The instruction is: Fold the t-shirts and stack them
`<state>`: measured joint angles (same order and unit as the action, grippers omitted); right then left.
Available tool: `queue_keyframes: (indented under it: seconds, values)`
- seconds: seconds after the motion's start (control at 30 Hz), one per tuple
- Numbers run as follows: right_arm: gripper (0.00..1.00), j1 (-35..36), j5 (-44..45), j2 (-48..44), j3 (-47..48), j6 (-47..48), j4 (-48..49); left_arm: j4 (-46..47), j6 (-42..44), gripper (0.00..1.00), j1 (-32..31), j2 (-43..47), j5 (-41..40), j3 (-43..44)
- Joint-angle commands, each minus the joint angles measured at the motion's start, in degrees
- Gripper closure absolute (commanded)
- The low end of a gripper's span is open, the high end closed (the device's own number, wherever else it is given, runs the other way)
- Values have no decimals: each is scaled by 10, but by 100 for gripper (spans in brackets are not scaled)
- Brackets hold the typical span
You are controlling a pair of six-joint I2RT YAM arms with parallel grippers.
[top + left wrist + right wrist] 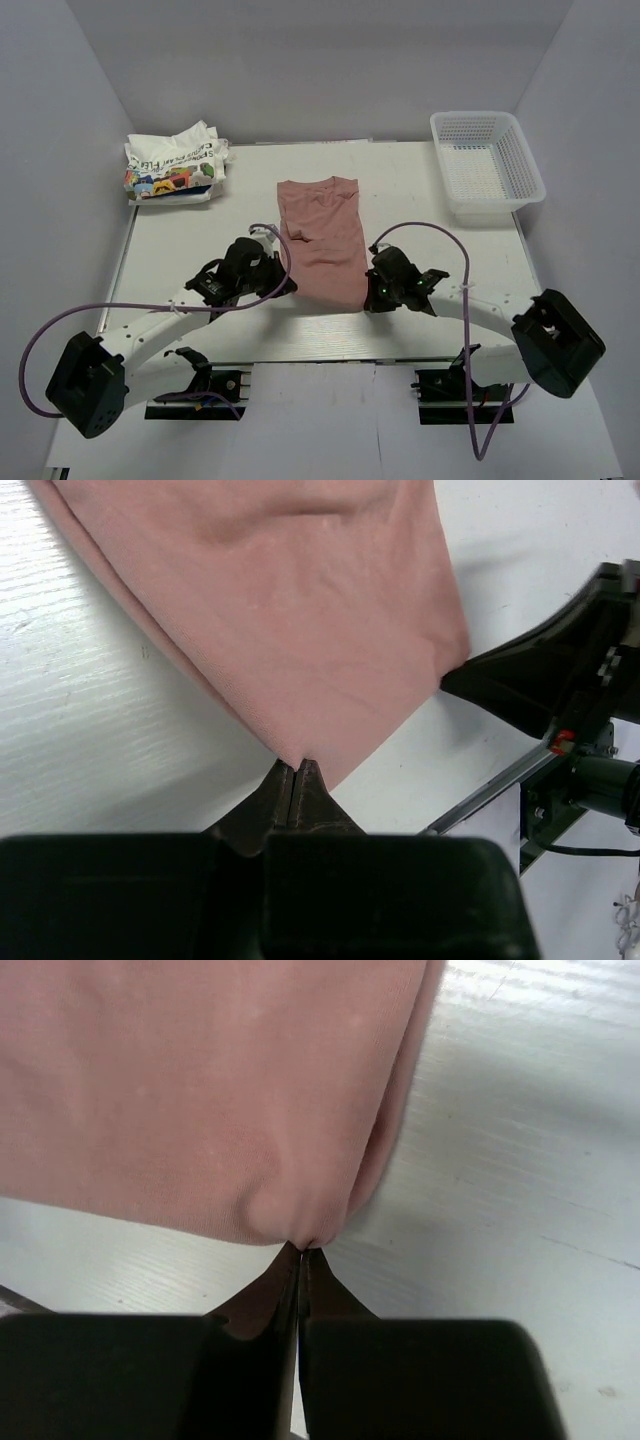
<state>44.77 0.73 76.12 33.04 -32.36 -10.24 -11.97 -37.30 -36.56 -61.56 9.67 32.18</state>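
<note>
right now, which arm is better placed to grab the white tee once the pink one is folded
Left, probably. The white tee lies crumpled at the far left, on the side of the left gripper. The right gripper would have to cross the pink tee, whose near corners both pinch now.

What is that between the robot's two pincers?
The near hem of the pink shirt stretches between the left pincer and right pincer, each shut on a corner; the overhead view shows it.

Shirt (pixel 322 240) between other shirt (pixel 175 165) and basket (pixel 486 202)
</note>
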Motion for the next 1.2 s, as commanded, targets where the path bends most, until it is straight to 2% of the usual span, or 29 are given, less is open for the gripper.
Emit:
queue_keyframes:
  seconds: [0.0, 0.07, 0.13, 0.17, 0.27, 0.3, 0.47, 0.67, 0.8, 1.0, 1.17]
  values:
    - [100, 6, 35, -61, 1, 3, -14, -10, -1, 100, -1, 29, -24, 2]
    - [100, 5, 38, -87, 18, 8, -20, -17, -1, 100, -1, 36, -32, 15]
    - [100, 4, 49, -110, 39, 12, -26, -39, -9, 100, -1, 36, -77, 46]
    - [100, 2, 69, -113, 46, 12, -29, -71, -28, 100, -1, 36, -99, 60]
    - [100, 0, 130, -117, 89, -5, -36, -77, -34, 100, 4, 25, -149, 102]
    - [100, -1, 152, -113, 117, -9, -38, -70, -34, 100, 4, 18, -149, 110]
    - [100, -9, 217, -75, 203, -10, -50, -97, -39, 100, 10, -22, -250, 195]
    - [100, -36, 234, -10, 308, 14, -55, -113, -39, 100, 16, -68, -329, 268]
    - [100, -60, 220, 34, 359, 26, -50, -80, -24, 100, 28, -120, -342, 299]
    - [100, -108, 168, 131, 431, 45, -38, -74, 6, 100, 66, -238, -347, 393]
    - [100, -148, 138, 198, 503, 63, -21, -55, 12, 100, 105, -335, -319, 461]
